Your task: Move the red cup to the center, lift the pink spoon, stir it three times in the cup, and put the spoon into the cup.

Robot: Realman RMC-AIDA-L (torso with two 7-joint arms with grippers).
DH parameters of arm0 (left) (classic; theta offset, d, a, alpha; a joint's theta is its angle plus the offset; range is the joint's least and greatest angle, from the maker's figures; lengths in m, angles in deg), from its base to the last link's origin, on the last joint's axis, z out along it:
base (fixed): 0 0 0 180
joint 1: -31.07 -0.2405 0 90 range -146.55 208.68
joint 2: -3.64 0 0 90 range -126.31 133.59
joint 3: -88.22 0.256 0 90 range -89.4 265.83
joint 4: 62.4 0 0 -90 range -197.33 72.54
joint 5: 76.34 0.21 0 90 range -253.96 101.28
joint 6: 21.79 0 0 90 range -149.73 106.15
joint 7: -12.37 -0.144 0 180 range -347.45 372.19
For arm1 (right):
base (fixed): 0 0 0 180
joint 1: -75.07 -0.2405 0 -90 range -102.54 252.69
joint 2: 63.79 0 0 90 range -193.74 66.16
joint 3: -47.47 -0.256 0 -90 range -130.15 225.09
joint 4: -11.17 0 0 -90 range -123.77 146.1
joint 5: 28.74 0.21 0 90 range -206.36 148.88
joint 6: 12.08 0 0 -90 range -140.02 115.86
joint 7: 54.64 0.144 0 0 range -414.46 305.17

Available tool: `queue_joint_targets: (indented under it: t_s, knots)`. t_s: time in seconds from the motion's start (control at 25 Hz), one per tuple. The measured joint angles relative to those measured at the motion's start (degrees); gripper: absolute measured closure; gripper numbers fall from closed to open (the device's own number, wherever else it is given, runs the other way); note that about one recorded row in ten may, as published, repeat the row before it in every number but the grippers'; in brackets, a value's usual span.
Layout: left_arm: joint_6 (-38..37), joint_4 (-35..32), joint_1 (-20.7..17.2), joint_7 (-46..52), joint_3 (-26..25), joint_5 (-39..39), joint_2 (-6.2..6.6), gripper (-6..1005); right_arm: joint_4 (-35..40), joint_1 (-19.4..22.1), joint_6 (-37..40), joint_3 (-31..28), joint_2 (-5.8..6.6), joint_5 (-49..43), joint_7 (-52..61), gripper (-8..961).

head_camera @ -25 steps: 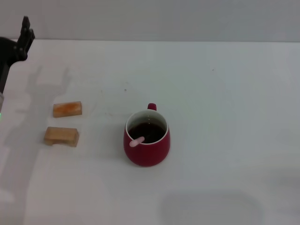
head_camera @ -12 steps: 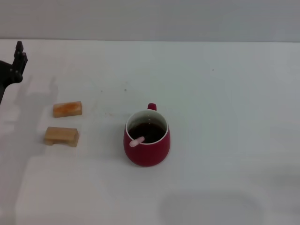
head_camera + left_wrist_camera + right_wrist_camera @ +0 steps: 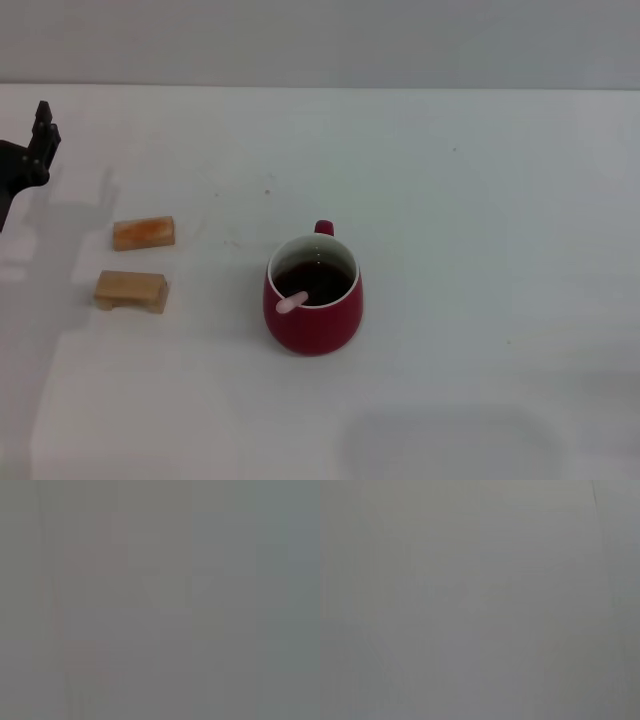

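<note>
Mid-table, dark-red white-rimmed red cup point(image 3: 313, 297), pink spoon point(image 3: 293, 302) inside; left tool point(image 3: 40, 135) grip state unclear.

The dark-red cup point(image 3: 313, 294) stands upright mid-table, handle facing away; the pink spoon point(image 3: 293, 302) rests inside, handle leaning on its near-left rim.

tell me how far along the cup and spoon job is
It looks essentially done. The red cup stands near the middle of the table, and the pink spoon rests inside it, handle tip on the rim. Nothing is in hand: the left pincer is off at the table's left edge, away from the cup. The right arm is out of view. No step appears left.
</note>
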Motion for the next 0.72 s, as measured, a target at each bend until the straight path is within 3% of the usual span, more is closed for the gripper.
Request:
queue_joint_targets:
  t_s: [0.08,0.32,0.4,0.64,0.72]
  knots:
    - [0.0,0.0,0.1,0.0,0.1,0.0,0.00,292,0.0,0.1,0.0,0.0,-0.09,0.1,0.0,834]
    - [1.0,0.0,0.7,1.7,0.4,0.0,0.09,252,0.0,0.1,-0.1,0.7,-0.25,0.1,-0.5,610]
    - [1.3,0.0,0.9,2.0,0.4,0.1,0.09,238,0.1,0.2,-0.1,0.7,-0.31,0.1,-0.5,384]
    - [1.6,0.0,0.9,2.0,0.0,-0.2,-0.13,190,0.1,0.2,-0.1,0.7,-0.29,0.1,-0.5,196]
    - [1.6,0.0,0.7,2.0,-0.1,-0.3,-0.22,172,0.1,0.2,0.0,0.7,-0.28,0.1,-0.5,196]
